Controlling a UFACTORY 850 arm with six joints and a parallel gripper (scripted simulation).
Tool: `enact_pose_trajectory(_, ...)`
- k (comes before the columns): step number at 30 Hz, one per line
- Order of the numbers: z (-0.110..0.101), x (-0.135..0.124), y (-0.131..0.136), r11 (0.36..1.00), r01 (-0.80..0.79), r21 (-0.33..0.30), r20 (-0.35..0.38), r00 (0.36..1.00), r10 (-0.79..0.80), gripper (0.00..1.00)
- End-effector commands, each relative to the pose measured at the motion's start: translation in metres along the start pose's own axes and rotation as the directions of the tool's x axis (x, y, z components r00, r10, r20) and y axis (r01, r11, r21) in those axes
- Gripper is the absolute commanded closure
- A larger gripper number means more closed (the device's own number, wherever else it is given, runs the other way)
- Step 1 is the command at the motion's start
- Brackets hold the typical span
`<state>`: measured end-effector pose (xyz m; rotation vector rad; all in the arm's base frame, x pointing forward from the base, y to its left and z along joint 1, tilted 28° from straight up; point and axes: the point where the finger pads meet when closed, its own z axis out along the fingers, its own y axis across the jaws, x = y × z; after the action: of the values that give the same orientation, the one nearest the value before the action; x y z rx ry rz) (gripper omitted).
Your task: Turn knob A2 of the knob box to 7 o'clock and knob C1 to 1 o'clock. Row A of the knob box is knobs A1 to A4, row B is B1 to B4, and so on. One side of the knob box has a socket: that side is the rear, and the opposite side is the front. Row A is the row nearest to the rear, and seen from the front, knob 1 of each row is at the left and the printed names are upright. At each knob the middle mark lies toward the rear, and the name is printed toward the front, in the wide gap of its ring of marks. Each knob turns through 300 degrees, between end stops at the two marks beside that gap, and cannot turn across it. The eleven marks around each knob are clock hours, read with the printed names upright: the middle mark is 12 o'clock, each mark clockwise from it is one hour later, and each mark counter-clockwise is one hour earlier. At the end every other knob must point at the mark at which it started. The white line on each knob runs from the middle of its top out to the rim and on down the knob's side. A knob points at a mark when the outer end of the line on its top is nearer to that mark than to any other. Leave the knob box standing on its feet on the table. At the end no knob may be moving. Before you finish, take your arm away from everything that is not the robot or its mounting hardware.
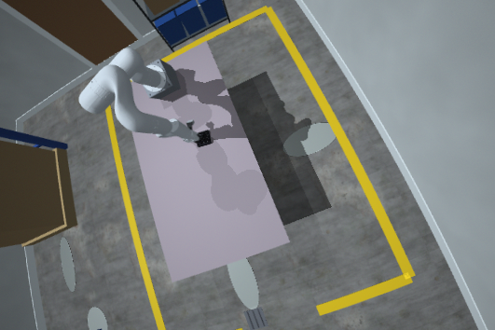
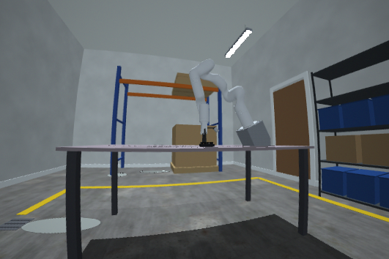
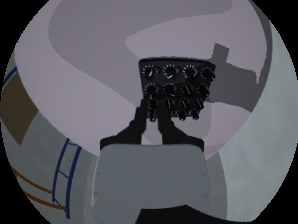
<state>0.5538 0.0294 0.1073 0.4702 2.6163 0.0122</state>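
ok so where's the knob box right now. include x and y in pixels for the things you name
The knob box [image 1: 204, 138] [image 2: 206, 145] [image 3: 165, 80] stands on the pinkish table [image 1: 184, 224] [image 2: 97, 148] [image 3: 40, 75]; in the top view it is right at the end of the arm [image 1: 132, 112] [image 2: 197, 88], left of the dark mat-like patch [image 1: 281, 154].

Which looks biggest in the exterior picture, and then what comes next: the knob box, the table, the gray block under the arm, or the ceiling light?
1. Table
2. Gray block
3. Ceiling light
4. Knob box
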Motion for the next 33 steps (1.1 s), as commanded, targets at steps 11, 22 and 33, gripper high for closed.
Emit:
enact_pose_trajectory(11, -0.0003, -0.0005, 0.0003, 1.0, 0.0, 0.0, 0.001, 1.0, 0.0, 0.81)
enact_pose_trajectory(22, -0.0003, -0.0005, 0.0003, 1.0, 0.0, 0.0, 0.001, 1.0, 0.0, 0.92)
enact_pose_trajectory(33, -0.0003, -0.0005, 0.0003, 1.0, 0.0, 0.0, 0.001, 1.0, 0.0, 0.92)
